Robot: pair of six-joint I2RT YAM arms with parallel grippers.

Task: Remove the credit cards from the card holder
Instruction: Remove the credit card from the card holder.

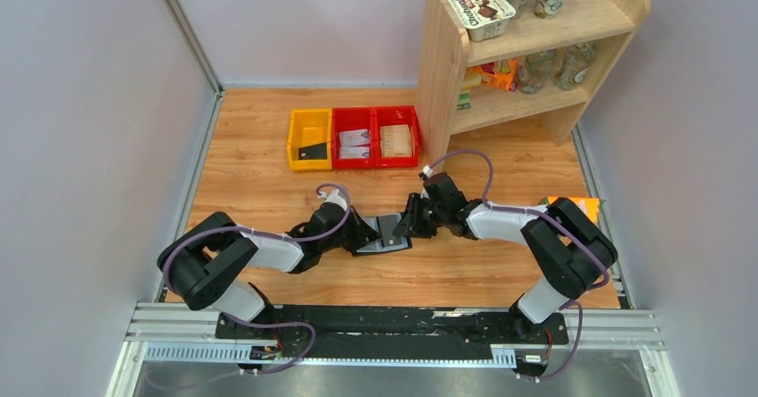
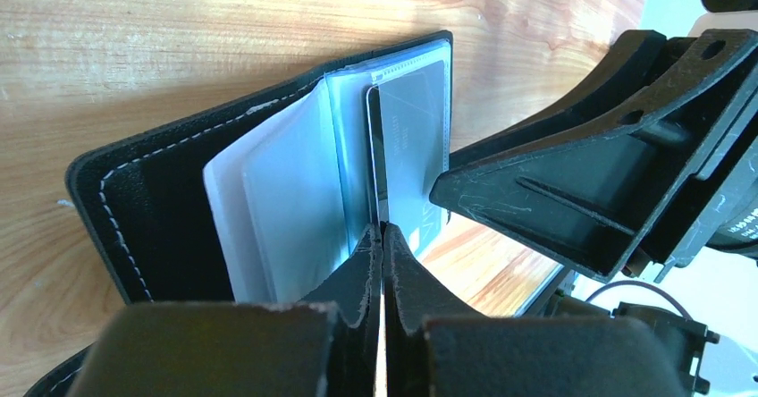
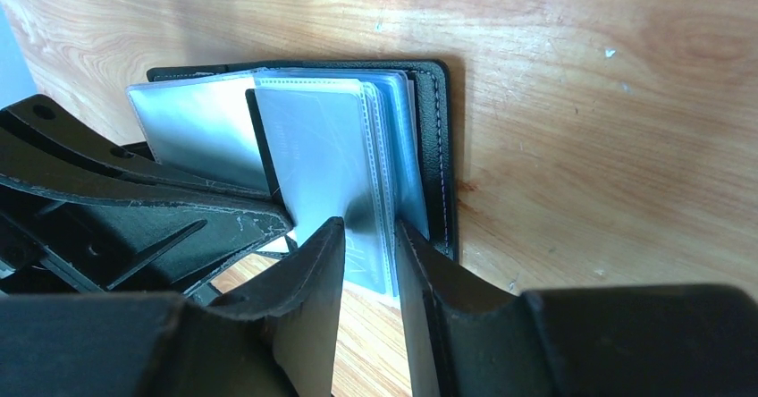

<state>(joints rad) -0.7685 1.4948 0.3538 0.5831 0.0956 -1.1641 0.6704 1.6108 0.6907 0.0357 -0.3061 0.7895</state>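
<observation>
The black card holder (image 1: 386, 236) lies open on the wooden table between my two grippers, its grey-blue clear sleeves fanned upward (image 2: 286, 209). My left gripper (image 2: 383, 229) is shut on the lower edge of a thin dark-edged credit card (image 2: 374, 147) that stands edge-on among the sleeves. The card's greyish face shows in the right wrist view (image 3: 313, 147). My right gripper (image 3: 371, 236) has its jaws narrowly apart, pinching a stack of sleeves (image 3: 380, 147) next to the holder's stitched black cover (image 3: 438, 147). The two grippers almost touch (image 1: 368, 233) (image 1: 411, 223).
A yellow bin (image 1: 309, 127) holding a small black card (image 1: 313, 152) and two red bins (image 1: 375, 115) with whitish cards stand at the back. A wooden shelf (image 1: 442, 66) with cups and jars is at the back right. An orange carton (image 1: 583, 206) lies by the right arm.
</observation>
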